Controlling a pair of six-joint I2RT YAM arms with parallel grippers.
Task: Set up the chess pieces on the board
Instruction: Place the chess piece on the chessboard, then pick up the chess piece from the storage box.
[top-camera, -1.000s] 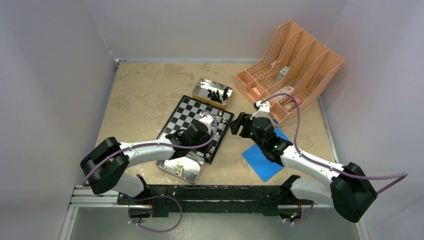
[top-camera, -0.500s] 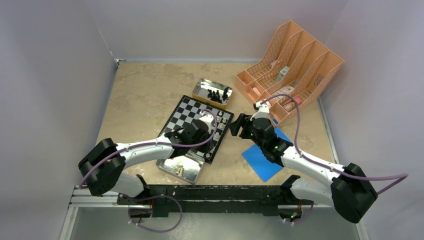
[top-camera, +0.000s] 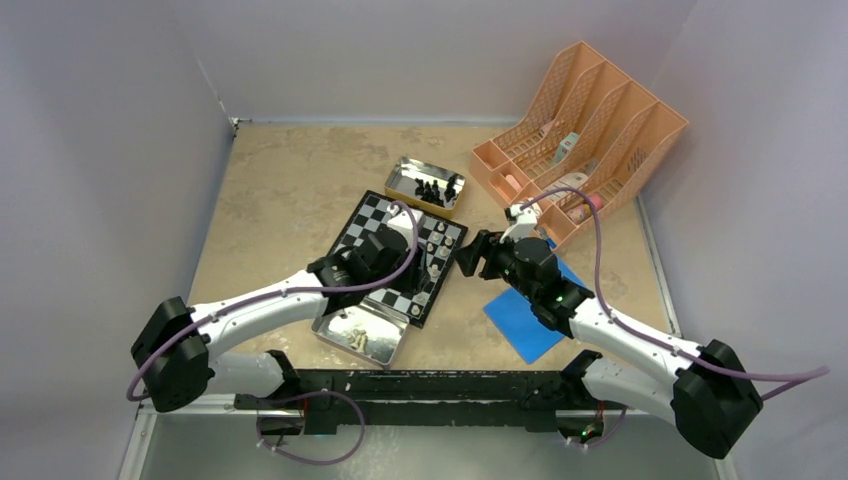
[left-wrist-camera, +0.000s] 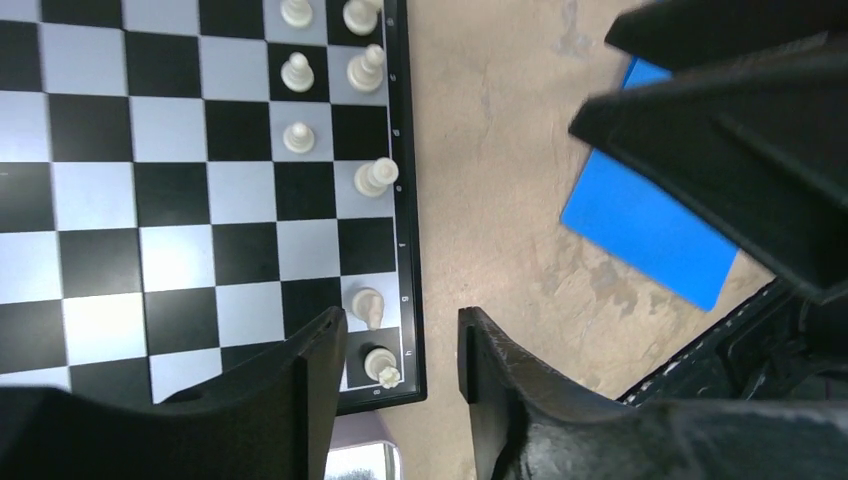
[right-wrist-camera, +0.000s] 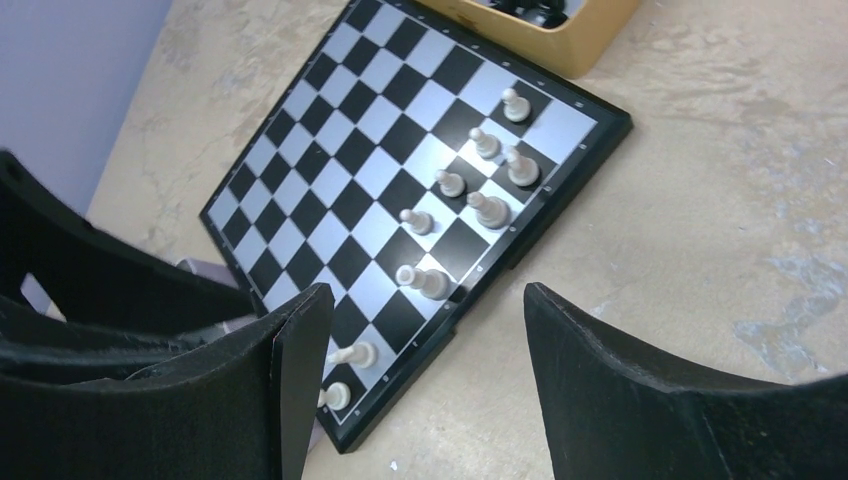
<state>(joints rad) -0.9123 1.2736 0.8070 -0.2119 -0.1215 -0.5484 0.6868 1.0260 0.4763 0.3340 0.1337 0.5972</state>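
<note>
chess setup: board sits between my two grippers, neither holding a piece
top: the board (top-camera: 368, 222) lies mid-table. my left gripper (top-camera: 395, 272) hangs over its near-right part, my right gripper (top-camera: 472, 256) just off its right edge, near the blue square (top-camera: 525, 320). my left arm (top-camera: 280, 298) covers the board's middle, and pieces on it are too small to sort. black pieces (top-camera: 430, 190) sit in the far tin (top-camera: 405, 170), white pieces (top-camera: 358, 338) in the near tin (top-camera: 325, 340). left wrist: white pieces line the board's right edge, one on the corner square showing between my fingers (left-wrist-camera: 310, 400); board cut off left and top. jaws partly apart, gripping nothing. right wrist: board lies ahead and below, far tin cut off at top, the board's near-left part behind a dark blur. jaws spread wide, nothing in them.
</note>
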